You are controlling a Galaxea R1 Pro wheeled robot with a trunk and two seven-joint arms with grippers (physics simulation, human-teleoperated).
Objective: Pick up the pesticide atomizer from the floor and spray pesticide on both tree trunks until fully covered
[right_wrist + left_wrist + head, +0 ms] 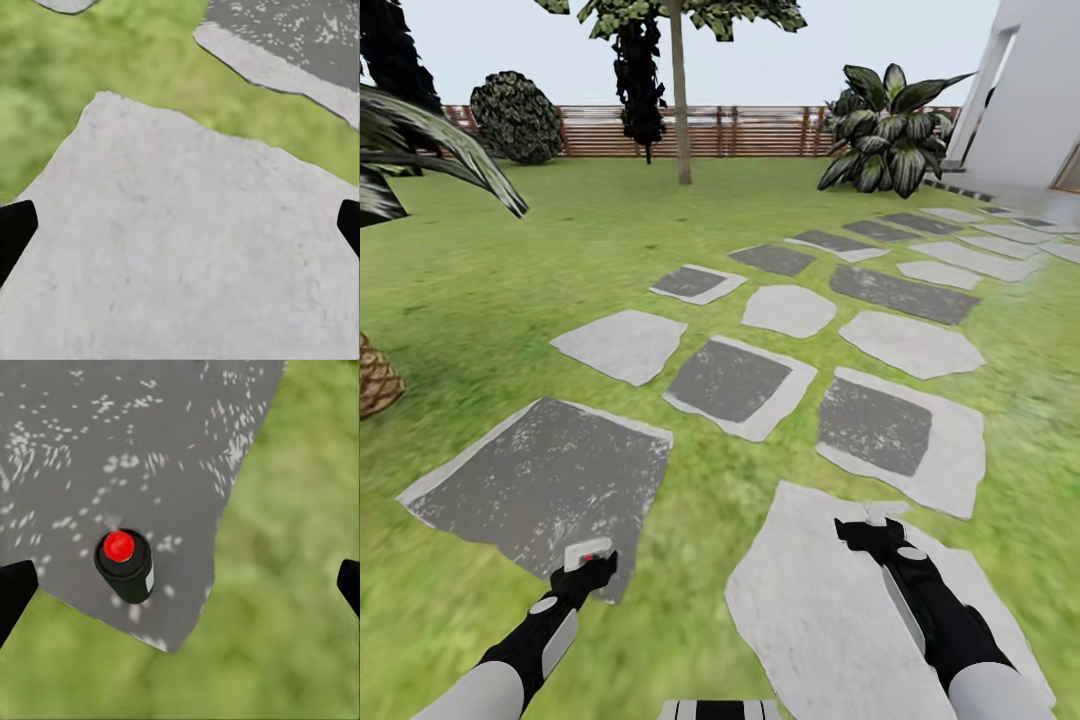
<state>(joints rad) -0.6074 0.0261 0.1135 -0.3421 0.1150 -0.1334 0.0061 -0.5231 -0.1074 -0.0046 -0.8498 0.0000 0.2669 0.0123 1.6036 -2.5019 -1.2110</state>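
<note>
From my head view, my left gripper (588, 562) hangs over the corner of a dark grey stone slab (540, 480); my right gripper (872, 522) is spread wide and empty over a pale slab (810, 620). In my left wrist view the small dark red-topped spray bottle (125, 565) stands upright near that slab's edge, off-centre between my wide-open, empty fingers (15, 592), so a straight descent could knock it over into the grass.

black atomizer (126, 568) with red top, white-flecked dark grey slab (112, 450), green grass (292, 585)

White forearms; black wrists with grey oval patches
</note>
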